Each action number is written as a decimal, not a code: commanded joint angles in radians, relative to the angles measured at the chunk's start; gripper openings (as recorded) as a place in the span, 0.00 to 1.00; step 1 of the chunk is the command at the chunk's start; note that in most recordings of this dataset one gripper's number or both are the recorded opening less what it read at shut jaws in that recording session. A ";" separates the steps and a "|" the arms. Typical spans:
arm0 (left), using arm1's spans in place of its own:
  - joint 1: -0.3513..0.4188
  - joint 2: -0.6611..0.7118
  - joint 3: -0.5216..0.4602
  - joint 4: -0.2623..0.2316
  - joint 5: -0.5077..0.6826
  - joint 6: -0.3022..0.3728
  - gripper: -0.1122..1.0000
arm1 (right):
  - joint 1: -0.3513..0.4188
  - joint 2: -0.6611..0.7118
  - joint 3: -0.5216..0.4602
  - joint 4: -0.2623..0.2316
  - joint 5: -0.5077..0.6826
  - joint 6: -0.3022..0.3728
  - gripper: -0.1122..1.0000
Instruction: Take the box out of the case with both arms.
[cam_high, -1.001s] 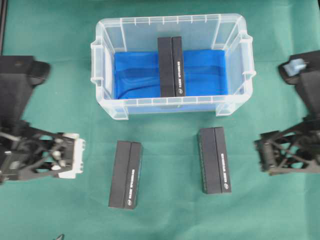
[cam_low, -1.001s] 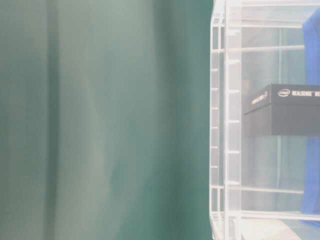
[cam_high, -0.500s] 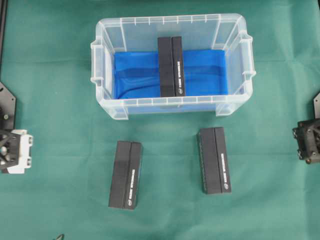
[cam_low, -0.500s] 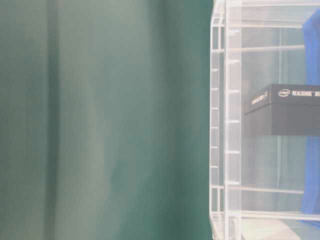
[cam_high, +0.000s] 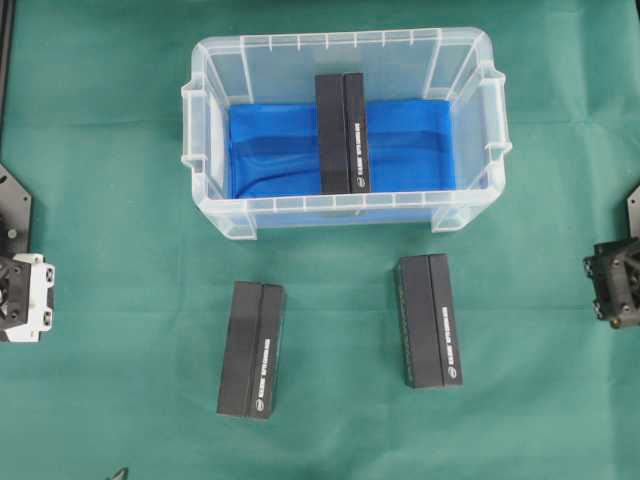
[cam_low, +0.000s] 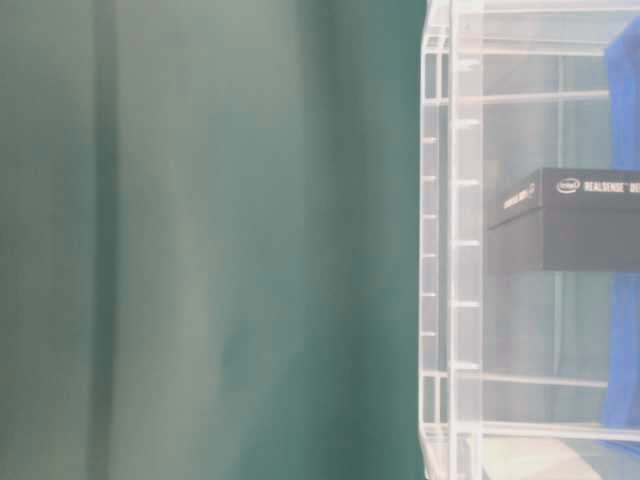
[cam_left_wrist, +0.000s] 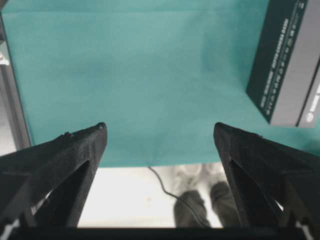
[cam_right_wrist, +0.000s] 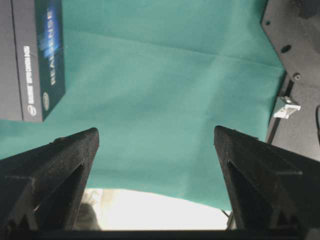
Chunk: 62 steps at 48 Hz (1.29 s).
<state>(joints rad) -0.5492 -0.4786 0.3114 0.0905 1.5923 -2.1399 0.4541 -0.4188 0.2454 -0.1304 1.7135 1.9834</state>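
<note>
The clear plastic case (cam_high: 200, 130) stands at the back middle, lined with a blue sheet (cam_high: 410, 150). A black box (cam_high: 342, 132) lies inside it, also seen through the case wall (cam_low: 455, 250) in the table-level view (cam_low: 570, 225). My left gripper (cam_left_wrist: 160, 131) is open and empty at the far left edge of the table (cam_high: 18, 297). My right gripper (cam_right_wrist: 156, 134) is open and empty at the far right edge (cam_high: 612, 285). Both are far from the case.
Two more black boxes lie on the green cloth in front of the case, one at the left (cam_high: 252, 348), (cam_left_wrist: 287, 65) and one at the right (cam_high: 428, 320), (cam_right_wrist: 32, 57). The table's front edge shows under both grippers.
Both arms have pulled back from beside the front boxes to the outer edges of the overhead view. The boxes and the case have not moved.
</note>
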 joint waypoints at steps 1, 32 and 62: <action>0.015 -0.011 -0.011 0.003 0.006 -0.006 0.92 | -0.003 -0.009 -0.006 -0.011 0.005 -0.005 0.92; 0.239 -0.040 0.002 0.003 0.031 0.212 0.91 | -0.285 -0.101 0.067 -0.038 0.000 -0.285 0.92; 0.425 -0.051 0.002 0.003 0.031 0.407 0.91 | -0.552 -0.100 0.069 -0.038 -0.034 -0.575 0.92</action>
<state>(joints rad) -0.1381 -0.5216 0.3252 0.0905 1.6245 -1.7380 -0.0905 -0.5108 0.3237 -0.1641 1.6858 1.4113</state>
